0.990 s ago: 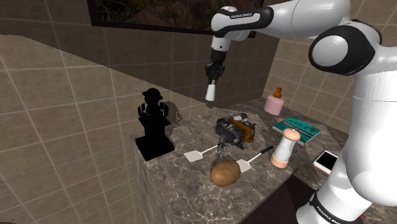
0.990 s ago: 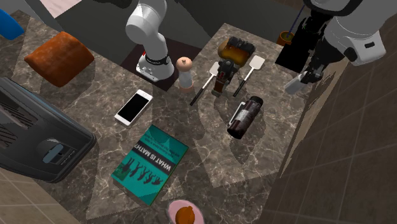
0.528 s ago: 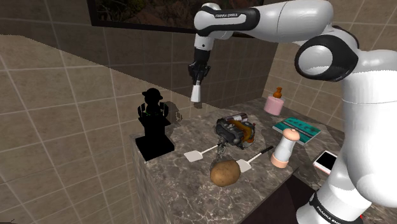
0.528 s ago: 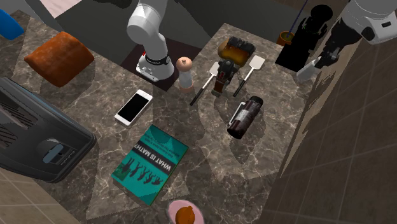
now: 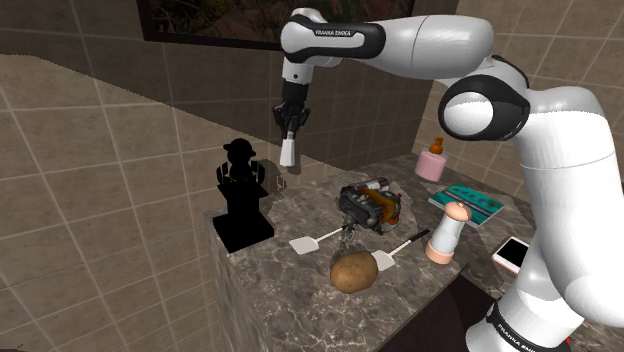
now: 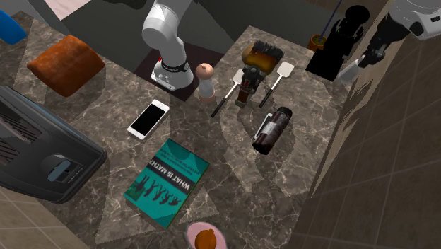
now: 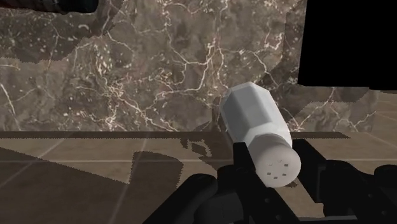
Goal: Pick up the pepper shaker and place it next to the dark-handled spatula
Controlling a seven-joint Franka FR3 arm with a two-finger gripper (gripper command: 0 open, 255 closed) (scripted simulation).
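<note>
Gripper (image 5: 289,132) pinching white pepper shaker (image 7: 257,127), high and well apart from dark-handled spatula (image 5: 408,245). Swing over, lower slowly just beside spatula, avoid potato (image 5: 353,270), then release.

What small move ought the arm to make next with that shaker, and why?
Probably swing the hand back over the counter toward the dark-handled spatula, before lowering. The hand clasps the white shaker high in the air near the counter's far edge, beside the black object, far from the spatula.
</note>
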